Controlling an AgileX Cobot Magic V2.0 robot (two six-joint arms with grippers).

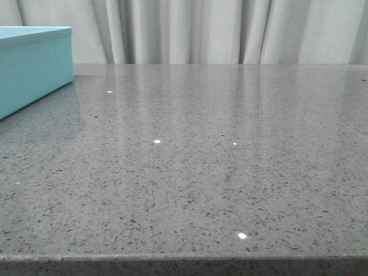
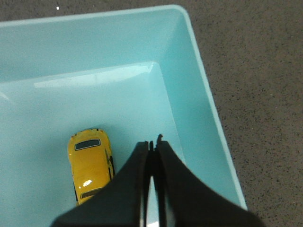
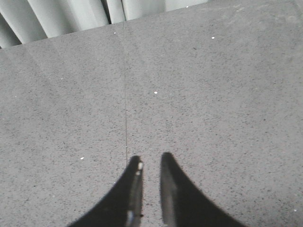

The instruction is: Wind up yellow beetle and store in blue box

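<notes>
A: Count so far?
B: One yellow beetle (image 2: 90,163). One blue box (image 2: 199,94). Two grippers: left gripper (image 2: 152,145), right gripper (image 3: 150,163).
A: Surfaces?
B: One grey table (image 1: 201,172), one curtain (image 1: 190,29).

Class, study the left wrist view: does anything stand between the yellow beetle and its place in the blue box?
Nothing does: the yellow beetle already sits on the floor of the blue box, beside the left end effector.

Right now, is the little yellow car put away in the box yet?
Yes, it looks put away. The yellow beetle sits on the floor of the blue box. The left gripper is above it, shut and holding nothing. The right gripper holds nothing too. Whether it got wound up, the pictures can't show.
</notes>
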